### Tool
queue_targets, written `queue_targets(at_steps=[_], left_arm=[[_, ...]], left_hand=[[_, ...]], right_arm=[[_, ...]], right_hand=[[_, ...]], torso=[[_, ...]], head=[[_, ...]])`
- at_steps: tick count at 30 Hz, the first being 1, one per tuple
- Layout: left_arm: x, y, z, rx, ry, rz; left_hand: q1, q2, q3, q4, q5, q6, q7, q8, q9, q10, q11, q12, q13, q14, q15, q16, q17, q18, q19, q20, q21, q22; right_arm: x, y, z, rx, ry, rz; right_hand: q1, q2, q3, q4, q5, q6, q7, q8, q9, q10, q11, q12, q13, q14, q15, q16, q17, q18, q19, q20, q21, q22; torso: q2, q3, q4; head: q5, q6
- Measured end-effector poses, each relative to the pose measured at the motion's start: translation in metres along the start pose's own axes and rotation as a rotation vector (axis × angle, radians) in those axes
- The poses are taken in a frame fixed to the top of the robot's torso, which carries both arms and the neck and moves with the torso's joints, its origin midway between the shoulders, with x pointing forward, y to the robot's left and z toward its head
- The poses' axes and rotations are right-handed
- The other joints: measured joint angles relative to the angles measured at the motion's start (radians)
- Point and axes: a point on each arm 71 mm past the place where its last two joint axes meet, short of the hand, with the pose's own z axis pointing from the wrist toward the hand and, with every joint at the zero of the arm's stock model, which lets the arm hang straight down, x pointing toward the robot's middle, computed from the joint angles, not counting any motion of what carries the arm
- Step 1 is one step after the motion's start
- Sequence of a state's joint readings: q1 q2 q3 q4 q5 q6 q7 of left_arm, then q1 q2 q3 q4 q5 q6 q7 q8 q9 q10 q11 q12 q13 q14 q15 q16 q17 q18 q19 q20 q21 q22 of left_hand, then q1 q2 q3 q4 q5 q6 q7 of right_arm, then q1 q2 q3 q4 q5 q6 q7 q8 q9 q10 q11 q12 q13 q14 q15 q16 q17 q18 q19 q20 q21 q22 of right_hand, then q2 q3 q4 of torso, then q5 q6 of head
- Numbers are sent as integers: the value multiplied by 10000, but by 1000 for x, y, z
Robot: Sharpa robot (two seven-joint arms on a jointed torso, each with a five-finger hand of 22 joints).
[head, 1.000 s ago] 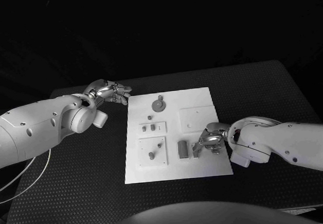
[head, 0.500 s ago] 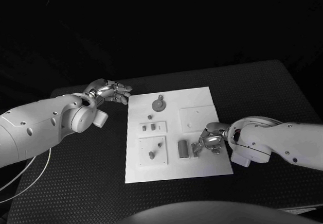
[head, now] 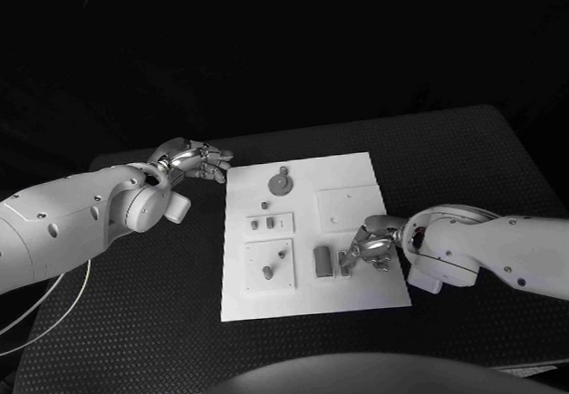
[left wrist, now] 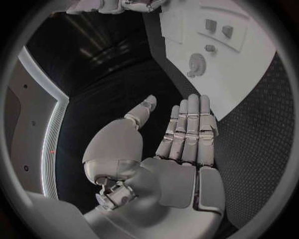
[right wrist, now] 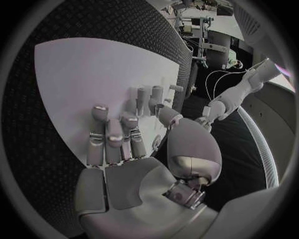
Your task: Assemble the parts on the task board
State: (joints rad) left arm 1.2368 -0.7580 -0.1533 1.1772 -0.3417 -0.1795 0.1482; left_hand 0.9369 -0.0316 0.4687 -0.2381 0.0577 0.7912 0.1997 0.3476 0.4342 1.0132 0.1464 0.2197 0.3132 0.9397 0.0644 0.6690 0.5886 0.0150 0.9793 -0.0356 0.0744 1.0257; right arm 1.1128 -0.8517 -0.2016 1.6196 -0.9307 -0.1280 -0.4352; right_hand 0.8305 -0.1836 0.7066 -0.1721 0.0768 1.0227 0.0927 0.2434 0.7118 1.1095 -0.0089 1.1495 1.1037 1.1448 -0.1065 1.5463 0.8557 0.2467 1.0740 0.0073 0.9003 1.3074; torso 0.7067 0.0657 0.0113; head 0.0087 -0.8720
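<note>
Parts lie on the task board (head: pixel 357 296) at mid-table. Off its far left corner the left hand (head: pixel 193 160) is held open, empty. An upright grey block (head: pixel 322 261) stands just left of the right hand (head: pixel 371 245), whose grasp cannot be told.

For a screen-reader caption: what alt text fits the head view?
A white task board lies mid-table on a black table, small grey parts on it. The right hand rests at the board's right edge beside the parts; the left hand sits open off its far left corner.
</note>
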Motion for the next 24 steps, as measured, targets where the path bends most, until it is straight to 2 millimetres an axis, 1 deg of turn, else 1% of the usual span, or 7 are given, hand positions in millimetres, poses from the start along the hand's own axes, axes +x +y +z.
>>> queue_targets(at_steps=[2,7,8,11,14,19,24], left_arm=[[0,0,0,-1,-1,0],[0,0,0,-3,0,0],[0,0,0,-4,1,0],[0,0,0,-5,2,-1],[0,0,0,-4,8,-1],[0,0,0,-4,14,-3],[0,0,0,-10,7,-2]], left_hand=[[0,0,0,0,0,0,0,0,0,0,0,0,0,0,0,0,0,0,0,0,0,0],[0,0,0,0,0,0,0,0,0,0,0,0,-1,0,0,0,0,-1,0,0,0,1],[0,0,0,0,0,0,0,0,0,0,0,0,-1,0,0,0,0,0,0,0,0,1],[0,0,0,0,0,0,0,0,1,0,0,0,-1,0,0,0,0,-1,0,0,0,2],[0,0,0,0,0,0,0,0,1,0,0,0,-1,0,0,0,-1,0,0,0,0,1],[0,0,0,0,0,0,0,0,1,0,0,0,-2,0,0,0,-1,0,0,0,0,2],[0,0,0,0,0,0,0,0,2,0,0,0,-2,0,0,0,8,0,0,0,0,2]], right_arm=[[0,0,0,-30,-13,-38],[1,0,0,-124,-2,-311],[1,0,0,-139,3,-379],[2,2,0,-186,-11,-650],[2,4,1,-240,-103,-946],[0,6,4,-246,-252,-1227],[0,7,6,-222,-316,-1365]], right_hand=[[-9,-10,17,17,0,-4,4,0,0,-20,20,0,1,0,2,0,0,1,0,0,0,0],[218,-231,31,23,0,-13,13,0,-52,-41,31,0,1,-10,-5,3,14,-7,16,16,-1,0],[330,-228,41,-51,0,-23,22,0,-58,-60,12,0,1,-23,-16,3,14,-8,14,13,-1,0],[702,-113,38,-301,0,-32,29,95,-122,-73,-1,43,1,-55,-18,5,14,-54,-6,-7,0,-1],[930,115,-2,-449,0,-26,23,211,-25,-69,-4,42,1,-55,-18,4,23,-23,-21,-22,0,-1],[1229,415,-131,-662,-1,248,-97,365,56,57,-125,42,-33,45,-110,4,32,2,-16,-24,2,-1],[1261,697,-150,-845,-1,344,-157,451,64,147,-179,42,-68,149,-176,4,163,13,35,-37,5,-1]], torso=[[0,1,0],[0,2,0],[0,2,0],[0,5,-2],[0,7,-6],[0,6,-5],[0,5,-3]], head=[[2,-1],[6,9],[6,11],[7,14],[7,14],[-8,16],[-18,4]])
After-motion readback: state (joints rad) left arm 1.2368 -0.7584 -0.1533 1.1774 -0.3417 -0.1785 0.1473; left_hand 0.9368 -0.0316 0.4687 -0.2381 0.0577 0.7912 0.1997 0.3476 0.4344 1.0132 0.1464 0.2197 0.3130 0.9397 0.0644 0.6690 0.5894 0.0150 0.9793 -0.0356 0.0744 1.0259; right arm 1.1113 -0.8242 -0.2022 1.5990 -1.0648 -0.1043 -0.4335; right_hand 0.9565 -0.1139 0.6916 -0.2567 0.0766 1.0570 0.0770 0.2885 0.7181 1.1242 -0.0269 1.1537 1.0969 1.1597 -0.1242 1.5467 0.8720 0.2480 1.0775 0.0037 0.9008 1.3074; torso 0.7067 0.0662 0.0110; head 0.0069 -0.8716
